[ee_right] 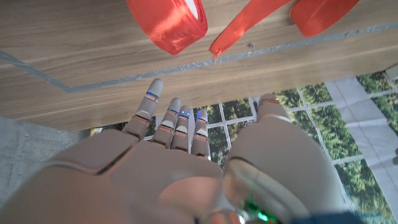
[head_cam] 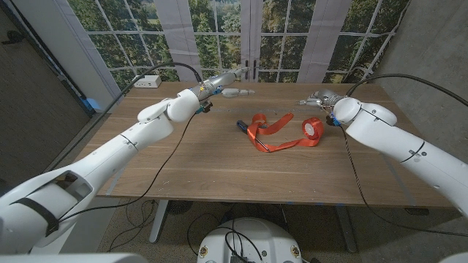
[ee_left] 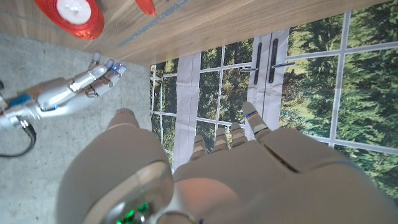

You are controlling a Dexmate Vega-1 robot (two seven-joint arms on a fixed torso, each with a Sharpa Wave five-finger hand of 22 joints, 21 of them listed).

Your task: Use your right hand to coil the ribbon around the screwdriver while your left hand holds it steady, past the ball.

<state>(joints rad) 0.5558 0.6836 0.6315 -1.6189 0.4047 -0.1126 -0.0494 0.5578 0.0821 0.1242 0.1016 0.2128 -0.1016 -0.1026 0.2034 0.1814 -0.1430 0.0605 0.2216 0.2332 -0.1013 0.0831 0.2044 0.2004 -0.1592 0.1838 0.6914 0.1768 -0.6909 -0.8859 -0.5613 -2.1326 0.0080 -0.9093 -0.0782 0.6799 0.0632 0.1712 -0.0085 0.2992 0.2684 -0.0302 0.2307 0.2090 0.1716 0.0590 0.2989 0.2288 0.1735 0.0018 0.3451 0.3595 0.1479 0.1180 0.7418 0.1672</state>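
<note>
We see the red ribbon lying loose mid-counter, its spool at the right end and the screwdriver at its left. Our left hand and right hand move over the far part of the counter, fingers extended, holding nothing.

A wooden table is seen in the head view, its top crossed by a thin pale seam running from side to side. Near its middle a red ribbon is laid in loose loops directly on the wood. At one end of it a red spool is stood on the tabletop, and at the other a dark-handled screwdriver is laid flat, partly covered by the ribbon. At the far left corner a small white box is set on the table, with a black cable trailed past it.
</note>
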